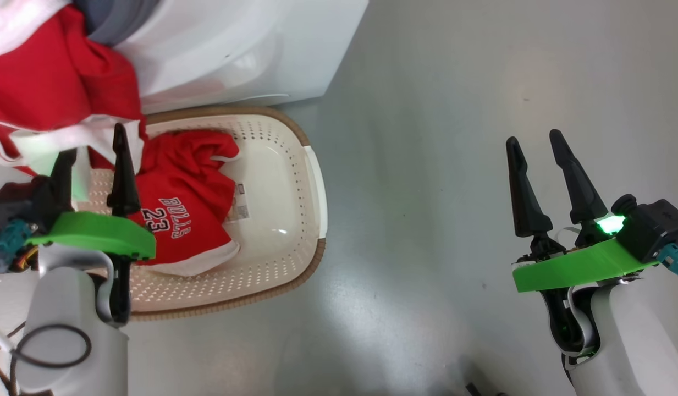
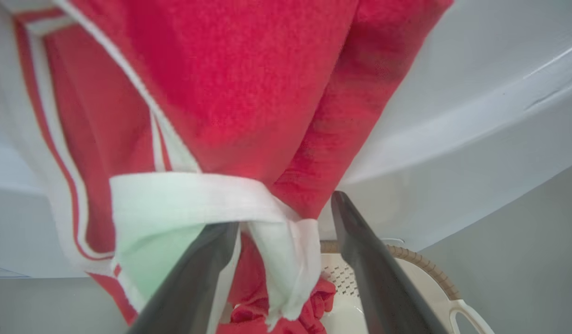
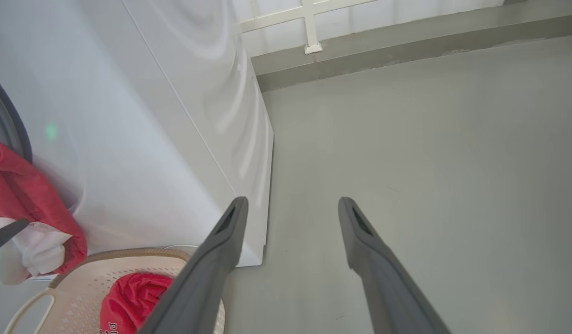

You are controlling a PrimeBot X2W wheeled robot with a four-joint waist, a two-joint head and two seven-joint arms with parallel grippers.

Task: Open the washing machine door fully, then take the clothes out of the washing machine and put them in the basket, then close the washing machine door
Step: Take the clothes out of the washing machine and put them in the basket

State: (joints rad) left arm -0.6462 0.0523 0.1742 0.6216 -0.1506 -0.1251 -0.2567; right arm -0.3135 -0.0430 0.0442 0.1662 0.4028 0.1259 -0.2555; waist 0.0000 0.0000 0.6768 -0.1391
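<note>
A red garment with white trim (image 1: 53, 77) hangs out of the white washing machine (image 1: 234, 49) at the upper left. Its white hem (image 2: 188, 199) drapes across my left gripper (image 1: 91, 159), whose jaws stand open around it, the cloth resting against one finger (image 2: 207, 269). Below lies the cream basket (image 1: 278, 187) with the red "BULLS 23" jersey (image 1: 185, 209) in it. My right gripper (image 1: 534, 137) hovers open over bare floor to the right, holding nothing. The washing machine door opening is partly in view.
The basket (image 3: 81, 287) sits on the grey floor right against the machine's front (image 3: 128, 139). A low wall ledge and white frame (image 3: 309, 28) run behind the machine. Open grey floor (image 1: 426, 165) stretches between basket and right arm.
</note>
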